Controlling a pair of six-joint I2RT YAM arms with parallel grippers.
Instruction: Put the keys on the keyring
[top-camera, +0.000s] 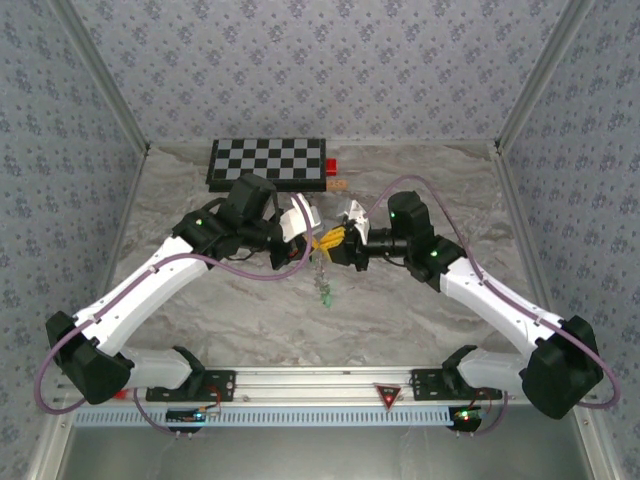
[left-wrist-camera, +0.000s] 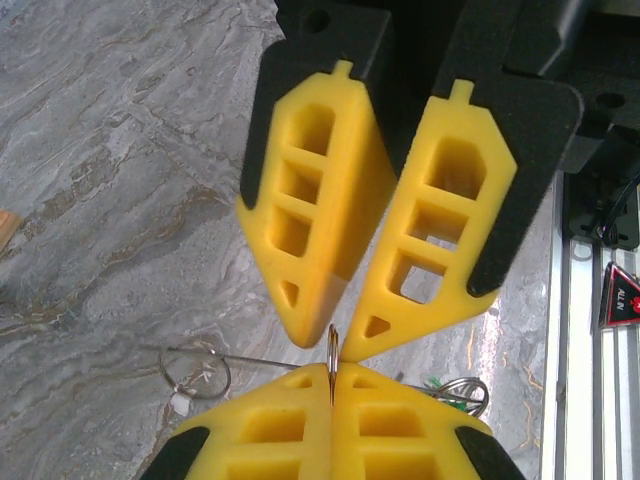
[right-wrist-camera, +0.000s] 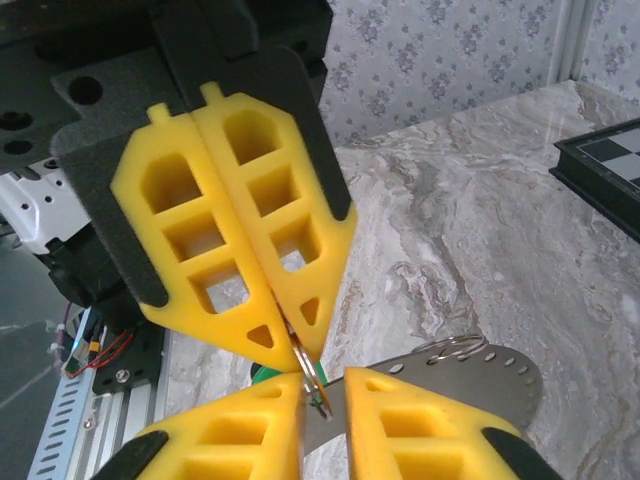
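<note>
OK, top view first. Both arms reach in over the surface (top-camera: 440, 320), and the left pincer (top-camera: 322, 243) meets the right pincer (top-camera: 340, 247) tip to tip. The keys (top-camera: 325, 292), a green cluster, hang in the air on the arm-base side of the left pincer, from the ring it holds. The keyring is too small to make out here.

Left wrist view: the left pincer (left-wrist-camera: 331, 374) is clamped shut on the keyring (left-wrist-camera: 331, 352), which is seen edge-on and stands up out of its tips. The right pincer (left-wrist-camera: 337, 340) sits on the ring's top edge with its tips nearly together. Gripping or just touching, can't tell. The keys (left-wrist-camera: 437, 382) hang from the ring close beside the left pincer, and a loose wire ring (left-wrist-camera: 197, 368) lies on its other side.

Right wrist view: the left pincer (right-wrist-camera: 295, 345) is closed on the keyring (right-wrist-camera: 311, 378). The right pincer (right-wrist-camera: 322, 388) shows a narrow gap with the ring in it. A perforated metal plate (right-wrist-camera: 490, 375) is just behind the left pincer.

My read is that the step is handing the ring, with the keys hanging from it, from the left pincer to the right. To do it well, the left pincer should hold firm until the right has gripped the ring, then let go. Moves should be small so the ring isn't twisted out of the grip.
</note>
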